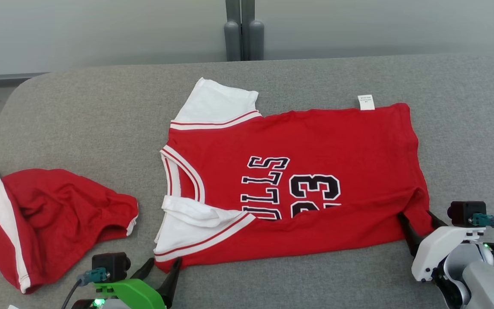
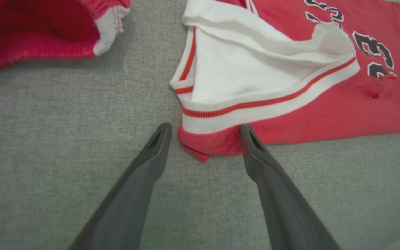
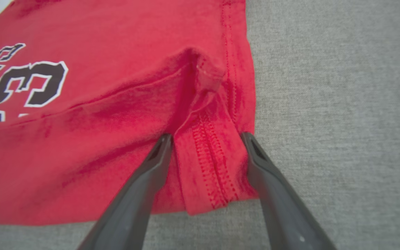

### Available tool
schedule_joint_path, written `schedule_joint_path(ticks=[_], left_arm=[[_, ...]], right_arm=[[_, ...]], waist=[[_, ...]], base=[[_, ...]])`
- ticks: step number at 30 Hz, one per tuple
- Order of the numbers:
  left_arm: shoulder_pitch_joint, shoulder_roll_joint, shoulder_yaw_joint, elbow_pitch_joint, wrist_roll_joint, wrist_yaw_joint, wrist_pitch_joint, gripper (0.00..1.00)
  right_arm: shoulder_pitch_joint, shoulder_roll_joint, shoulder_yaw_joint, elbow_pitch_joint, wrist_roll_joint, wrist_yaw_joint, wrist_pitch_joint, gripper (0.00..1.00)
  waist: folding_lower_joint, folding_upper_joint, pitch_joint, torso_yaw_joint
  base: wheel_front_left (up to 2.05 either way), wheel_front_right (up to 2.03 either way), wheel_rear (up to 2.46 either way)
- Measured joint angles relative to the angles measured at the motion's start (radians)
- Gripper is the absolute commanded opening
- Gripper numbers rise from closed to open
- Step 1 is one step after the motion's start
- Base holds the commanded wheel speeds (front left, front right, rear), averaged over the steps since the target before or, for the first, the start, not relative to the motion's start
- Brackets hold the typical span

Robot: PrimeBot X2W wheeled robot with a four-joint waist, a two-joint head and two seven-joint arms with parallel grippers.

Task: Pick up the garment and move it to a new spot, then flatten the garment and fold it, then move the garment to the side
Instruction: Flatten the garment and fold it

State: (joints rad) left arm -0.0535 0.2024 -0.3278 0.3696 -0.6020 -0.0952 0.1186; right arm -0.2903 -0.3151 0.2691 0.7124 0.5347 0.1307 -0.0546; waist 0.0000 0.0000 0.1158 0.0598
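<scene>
Your red jersey [image 1: 298, 180] lies spread on the grey bench [image 1: 79, 111], its near edge folded up over the lettering. Your left claw [image 1: 164, 262] stands apart, straddling the near sleeve-end corner. Your right claw [image 1: 416, 216], also apart, straddles the near hem corner. Crumpled red shorts [image 1: 54, 214] lie to the left.

The head camera looked forward and down from above the near edge of the table [image 1: 79, 111], far enough back to hold the whole jersey [image 1: 315, 141] mid-frame and the shorts [image 1: 58, 214] at lower left. The left wrist camera sat low and close, facing the jersey's sleeve corner, with the shorts in its upper left. The right wrist camera, equally close, faced the hem corner seen at the head view's lower right.
</scene>
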Motion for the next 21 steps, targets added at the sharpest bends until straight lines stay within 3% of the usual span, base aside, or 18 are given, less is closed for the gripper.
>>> schedule_joint_path(ticks=[2,4,6,7,8,9,10,11,21], left_arm=[[-0.004,0.0,0.003,0.017,-0.004,0.003,-0.001,1.0],[-0.007,0.0,0.002,0.028,-0.011,0.002,0.005,1.0],[-0.016,-0.001,-0.002,0.041,-0.016,-0.001,0.013,1.0],[-0.021,-0.004,-0.005,0.048,-0.021,-0.002,0.016,1.0],[-0.027,-0.006,-0.009,0.055,-0.022,-0.003,0.02,0.91],[-0.033,-0.007,-0.012,0.06,-0.022,-0.004,0.02,0.6],[-0.038,-0.007,-0.012,0.064,-0.022,-0.007,0.016,0.06],[-0.044,-0.009,-0.014,0.069,-0.024,-0.009,0.012,0.0],[-0.022,0.021,-0.02,0.031,-0.03,-0.011,0.006,0.0]], right_arm=[[-0.001,-0.001,0.006,0.005,0.012,0.0,-0.001,0.96],[0.0,-0.002,0.013,0.01,0.023,0.0,-0.001,0.84],[0.001,-0.004,0.021,0.015,0.033,0.0,0.0,0.45],[0.001,-0.005,0.026,0.017,0.038,0.0,0.0,0.45],[0.001,-0.004,0.03,0.018,0.046,0.0,0.0,0.18],[0.001,-0.004,0.035,0.018,0.052,0.0,0.0,0.04],[0.001,-0.004,0.038,0.019,0.056,0.001,0.0,0.0],[0.0,-0.005,0.042,0.019,0.061,0.001,-0.003,0.0],[0.049,-0.048,0.071,-0.041,0.142,0.001,0.017,0.0]], waist=[[0.0,0.0,-0.003,-0.004],[0.0,0.0,-0.006,-0.007],[0.0,0.0,-0.009,-0.009],[0.0,0.0,-0.011,-0.009],[0.0,0.0,-0.012,-0.01],[0.0,0.0,-0.013,-0.011],[0.0,0.0,-0.014,-0.013],[0.0,0.0,-0.015,-0.014],[0.0,0.0,-0.049,-0.02]], base=[[0.0,0.0,0.0],[0.0,0.0,0.0],[0.0,0.0,0.0],[0.0,0.0,0.0],[0.0,0.0,0.0],[0.0,0.0,0.0],[0.0,0.0,0.0],[0.0,0.0,0.0],[0.0,0.0,0.0]])
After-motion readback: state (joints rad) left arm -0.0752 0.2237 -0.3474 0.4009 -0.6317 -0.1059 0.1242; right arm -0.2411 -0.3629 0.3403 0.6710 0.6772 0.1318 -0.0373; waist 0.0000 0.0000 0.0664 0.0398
